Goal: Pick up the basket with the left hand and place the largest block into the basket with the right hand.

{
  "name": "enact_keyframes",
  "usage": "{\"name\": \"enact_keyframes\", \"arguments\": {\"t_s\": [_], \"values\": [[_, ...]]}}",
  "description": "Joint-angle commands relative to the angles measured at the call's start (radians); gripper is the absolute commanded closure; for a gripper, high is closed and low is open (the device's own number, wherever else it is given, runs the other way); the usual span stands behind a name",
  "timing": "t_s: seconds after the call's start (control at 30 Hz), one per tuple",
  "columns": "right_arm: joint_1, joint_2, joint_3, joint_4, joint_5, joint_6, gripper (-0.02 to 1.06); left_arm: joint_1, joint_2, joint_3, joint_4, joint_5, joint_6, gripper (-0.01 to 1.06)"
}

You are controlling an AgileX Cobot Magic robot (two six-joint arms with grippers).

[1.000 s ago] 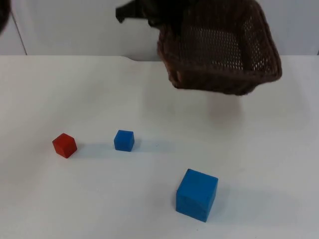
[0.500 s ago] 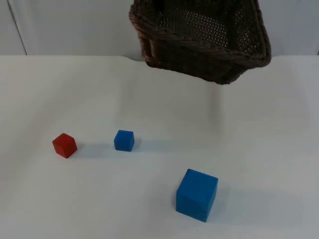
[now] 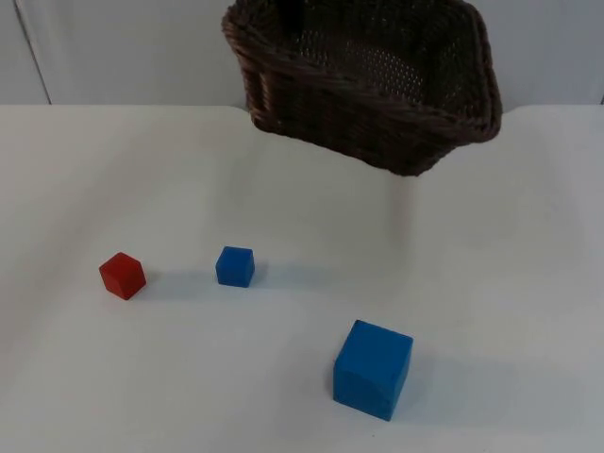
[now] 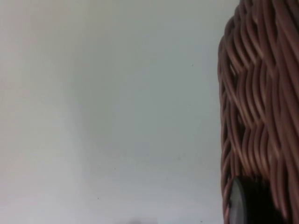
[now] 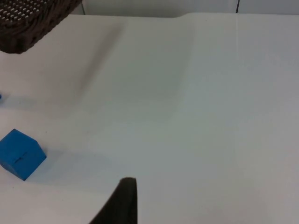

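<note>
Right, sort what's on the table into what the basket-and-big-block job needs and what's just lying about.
Needed for the job:
- basket, lifted clear of the table, its woven rim at the left gripper
- large blue block, on the table nearest the camera
- right gripper, waiting above the table, with that block in its wrist view

Just lying about:
- small blue block
- red block

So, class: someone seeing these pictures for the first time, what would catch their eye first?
Most likely the dark woven basket, hanging tilted in the air above the far side of the white table. Next, the big blue block near the front edge, much larger than the small blue block and the red block to its left.
</note>
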Motion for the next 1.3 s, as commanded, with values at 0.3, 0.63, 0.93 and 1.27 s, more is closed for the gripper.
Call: {"name": "enact_keyframes", "arguments": {"t_s": [0.3,0.63,0.93,1.27], "values": [[-0.007,-0.004,0.002,-0.004,-0.005,-0.008,-0.01,-0.003,-0.098,-0.004,-0.041,-0.017,0.019,1.05],[-0.007,-0.004,0.002,-0.004,-0.005,-0.008,-0.01,-0.013,-0.223,0.317,-0.048,-0.237,-0.004,1.05],[-0.007,-0.004,0.002,-0.004,-0.005,-0.008,-0.01,0.027,-0.567,0.874,-0.06,-0.465,-0.01,1.05],[-0.007,-0.004,0.002,-0.002,-0.005,-0.008,-0.01,0.218,-0.901,1.371,-0.267,-0.611,0.12,1.05]]}}
